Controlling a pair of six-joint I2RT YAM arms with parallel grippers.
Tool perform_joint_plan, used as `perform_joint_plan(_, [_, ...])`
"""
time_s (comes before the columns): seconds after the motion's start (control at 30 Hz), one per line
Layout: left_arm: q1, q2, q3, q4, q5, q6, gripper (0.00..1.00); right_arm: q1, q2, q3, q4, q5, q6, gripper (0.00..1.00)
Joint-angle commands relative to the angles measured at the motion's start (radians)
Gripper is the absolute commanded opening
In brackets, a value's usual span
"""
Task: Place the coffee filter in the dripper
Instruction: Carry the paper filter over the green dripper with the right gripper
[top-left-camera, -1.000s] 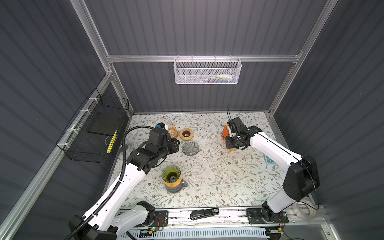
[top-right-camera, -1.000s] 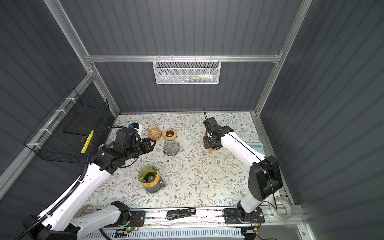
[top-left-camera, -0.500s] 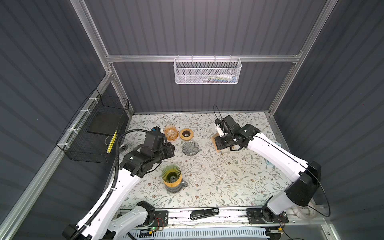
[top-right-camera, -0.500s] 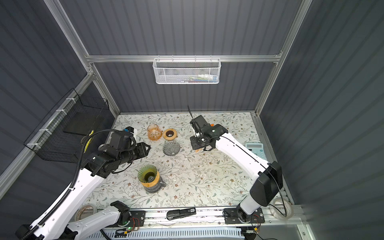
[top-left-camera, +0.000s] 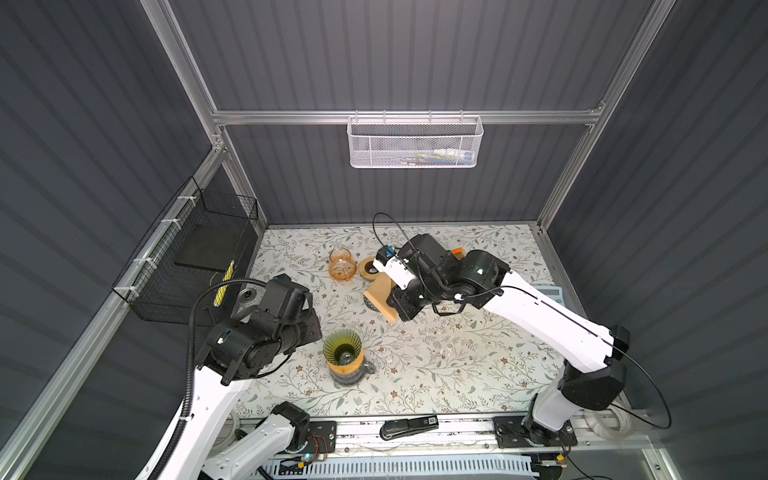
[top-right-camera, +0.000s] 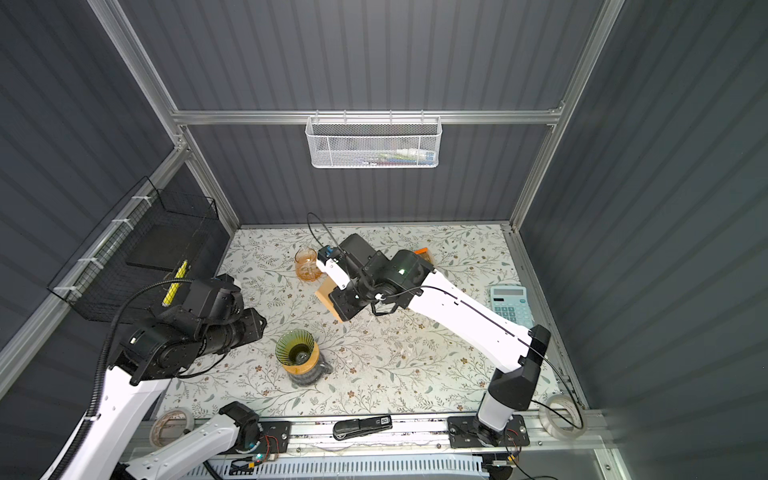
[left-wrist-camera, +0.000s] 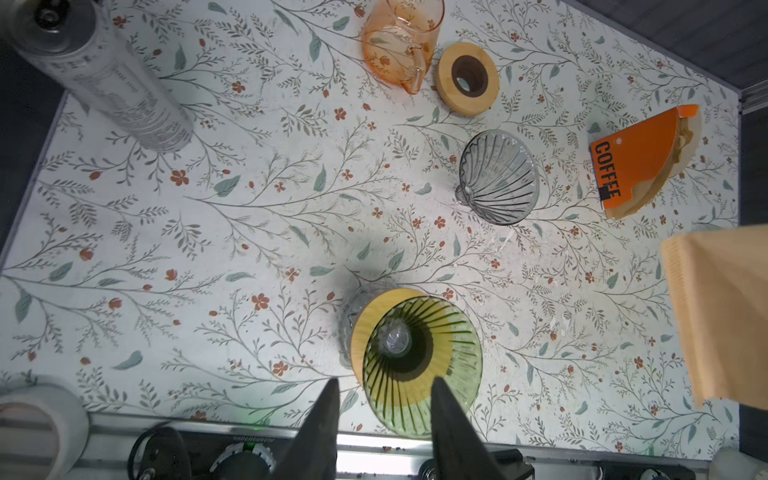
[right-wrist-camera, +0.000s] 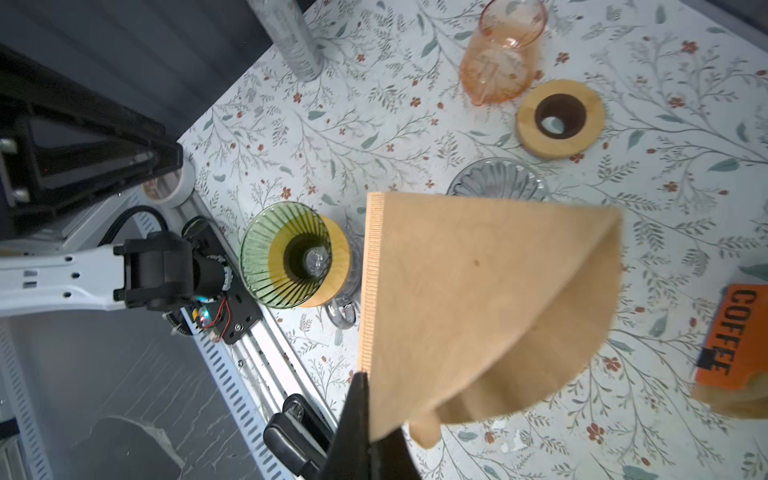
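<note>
Floral tabletop | right gripper pinches coffee filter aloft | left gripper parted

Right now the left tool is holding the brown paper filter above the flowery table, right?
No, the right tool is holding the brown paper filter above the flowery table. The right wrist view shows it pinched; the left tool is open and empty.

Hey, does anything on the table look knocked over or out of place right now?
No: the clear ribbed dripper seems to stand upright on the table, apart from the wooden ring near it. The green dripper stands upright.
</note>
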Motion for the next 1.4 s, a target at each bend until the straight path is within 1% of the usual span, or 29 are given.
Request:
perform_joint_plan(0.0, [-0.003, -0.029, 0.053, -0.156, -0.037, -0.041, 0.37, 0.049, 0.06, 0.038, -0.082, -0.047, -0.029, 0.0])
perform_joint_plan(0.23, [-0.004, -0.036, 0.074, -0.235, -0.035, -0.035, 0.37, 0.107, 0.158, 0.076, -0.081, -0.131, -0.018, 0.0])
perform_joint_plan(0.47, [-0.004, -0.038, 0.074, -0.224, -0.018, -0.018, 0.37, 0.129, 0.241, 0.094, -0.036, -0.153, 0.018, 0.0])
perform_joint_plan(0.6, [-0.004, -0.033, 0.074, -0.21, 0.001, -0.007, 0.37, 0.129, 0.278, 0.124, -0.047, -0.136, 0.028, 0.0])
perform_joint_plan(0.8, [-0.004, -0.018, 0.074, -0.204, -0.003, 0.01, 0.37, 0.127, 0.314, 0.146, -0.046, -0.154, 0.028, 0.0])
perform_joint_plan(1.0, [-0.004, -0.014, 0.064, -0.18, 0.011, 0.014, 0.37, 0.127, 0.339, 0.167, -0.04, -0.154, 0.029, 0.08])
perform_joint_plan(1.1, [-0.004, -0.012, 0.061, -0.174, 0.015, 0.014, 0.37, 0.126, 0.354, 0.183, -0.039, -0.159, 0.028, 0.08])
perform_joint_plan(1.17, [-0.003, -0.01, 0.06, -0.168, 0.017, 0.014, 0.37, 0.125, 0.364, 0.198, -0.044, -0.153, 0.035, 0.14])
perform_joint_plan(1.23, [-0.004, -0.01, 0.058, -0.164, 0.02, 0.014, 0.37, 0.124, 0.367, 0.203, -0.044, -0.163, 0.035, 0.17])
perform_joint_plan(1.27, [-0.004, -0.009, 0.058, -0.164, 0.021, 0.015, 0.37, 0.124, 0.365, 0.204, -0.043, -0.163, 0.037, 0.21])
perform_joint_plan(1.37, [-0.004, -0.005, 0.055, -0.158, 0.029, 0.023, 0.37, 0.123, 0.351, 0.207, -0.038, -0.154, 0.033, 0.27])
